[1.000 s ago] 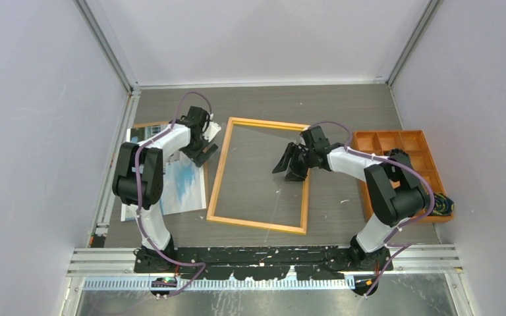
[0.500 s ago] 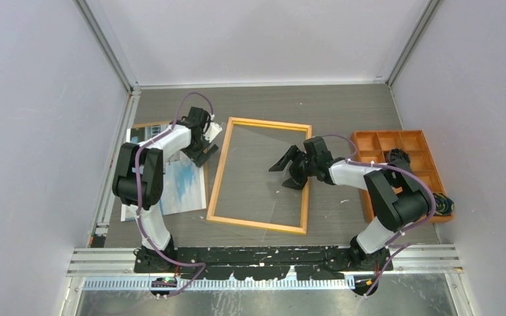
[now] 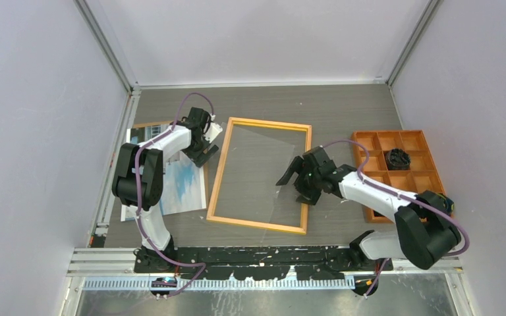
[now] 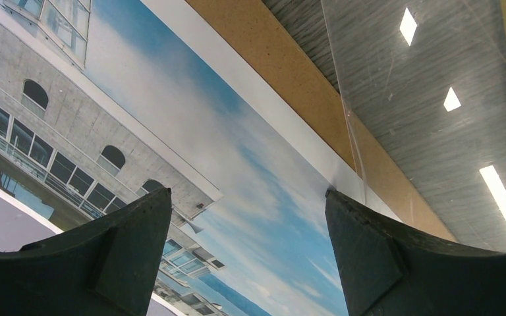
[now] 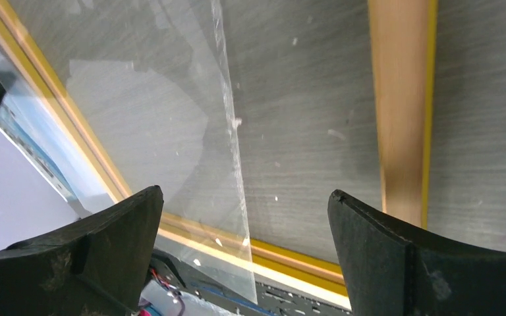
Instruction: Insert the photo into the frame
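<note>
The photo (image 3: 183, 187) lies left of the frame (image 3: 215, 174).
Both gape wide: left jaws above photo, right jaws over frame's right rail.

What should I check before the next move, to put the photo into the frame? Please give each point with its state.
1. The left gripper is open above the photo: ok.
2. The right gripper is open and empty: ok.
3. The photo lies face up on the board: ok.
4. The frame lies tan side up: ok.
5. The clear sheet sits square inside the frame: not ok. It lies skewed, and a corner seems to overlap the rail.
6. The left fingers touch the photo: cannot tell.
</note>
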Available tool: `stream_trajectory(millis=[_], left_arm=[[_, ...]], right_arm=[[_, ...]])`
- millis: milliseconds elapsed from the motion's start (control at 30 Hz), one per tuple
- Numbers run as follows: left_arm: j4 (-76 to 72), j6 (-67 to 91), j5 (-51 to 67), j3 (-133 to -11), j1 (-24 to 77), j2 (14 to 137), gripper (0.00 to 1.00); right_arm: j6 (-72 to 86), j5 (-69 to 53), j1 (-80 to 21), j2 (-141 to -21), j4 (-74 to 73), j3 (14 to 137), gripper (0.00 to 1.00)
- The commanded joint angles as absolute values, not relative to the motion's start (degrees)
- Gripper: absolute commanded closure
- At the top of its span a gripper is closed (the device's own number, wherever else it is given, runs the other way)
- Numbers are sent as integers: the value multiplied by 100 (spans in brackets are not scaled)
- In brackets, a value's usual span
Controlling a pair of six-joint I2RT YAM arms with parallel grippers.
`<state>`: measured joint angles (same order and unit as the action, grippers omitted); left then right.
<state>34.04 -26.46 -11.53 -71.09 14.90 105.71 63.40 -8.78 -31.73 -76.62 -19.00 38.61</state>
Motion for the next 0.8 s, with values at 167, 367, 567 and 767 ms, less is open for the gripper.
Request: stream_trajectory(millis=[167, 367, 567, 767], left_arm=[[3563, -2707, -1089, -7140, 1503, 10397, 11], [3630, -2700, -1082, -7206, 1503, 10396, 11], [3738, -2655, -1055, -7299, 1516, 10436, 11], [3843, -2709, -1089, -7330, 1573, 10441, 11]], right_arm=[[6564, -470, -4077, -7340, -1712, 3524, 0], [6447, -430, -4366, -7629, -1537, 3704, 0], [6841, -579, -4618, -8521, -292, 3386, 8], [7209, -445, -4728, -9068, 860, 3174, 9]])
